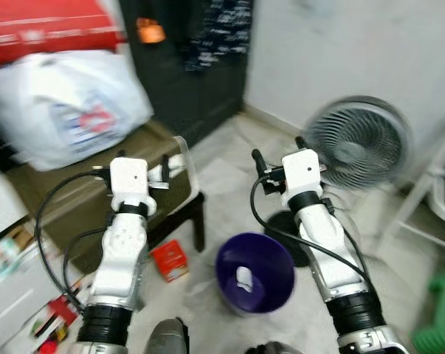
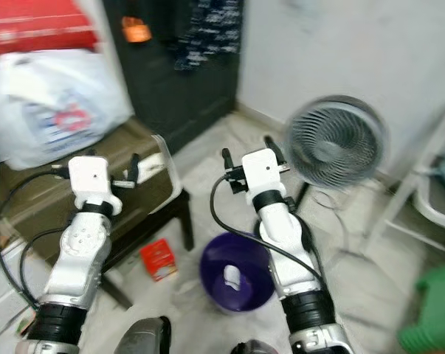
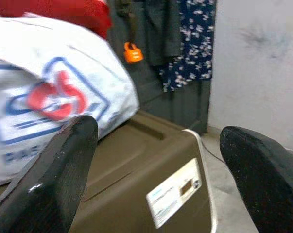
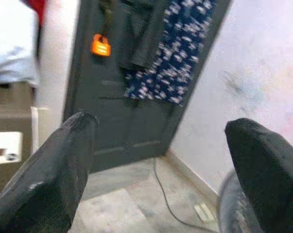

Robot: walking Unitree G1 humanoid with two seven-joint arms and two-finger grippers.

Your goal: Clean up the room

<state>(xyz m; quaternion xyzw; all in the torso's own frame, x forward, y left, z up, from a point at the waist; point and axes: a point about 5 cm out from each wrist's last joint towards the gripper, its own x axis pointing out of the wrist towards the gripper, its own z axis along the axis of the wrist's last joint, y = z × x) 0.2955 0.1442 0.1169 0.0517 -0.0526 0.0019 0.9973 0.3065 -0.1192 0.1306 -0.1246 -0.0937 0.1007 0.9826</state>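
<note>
Cluttered room, tiled floor [image 1: 229, 184], dark door behind, fan [image 1: 357, 141] on my right. Purple bin [image 1: 254, 271] on the floor between my arms, a small white scrap inside. Red box [image 1: 169, 260] lies on the floor just beside the low desk's [image 1: 179, 214] leg, near the bin. Left end effector [image 1: 165, 168] spread wide, empty, over the brown case [image 3: 151, 170]. Right end effector [image 1: 280, 151] wide too, empty. Box looks light, stiff cardboard; I'd pinch it across the short sides.

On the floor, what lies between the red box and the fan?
The purple bin lies between the red box and the fan, with the fan's dark round base just behind the bin. The left eye view shows this.
</note>
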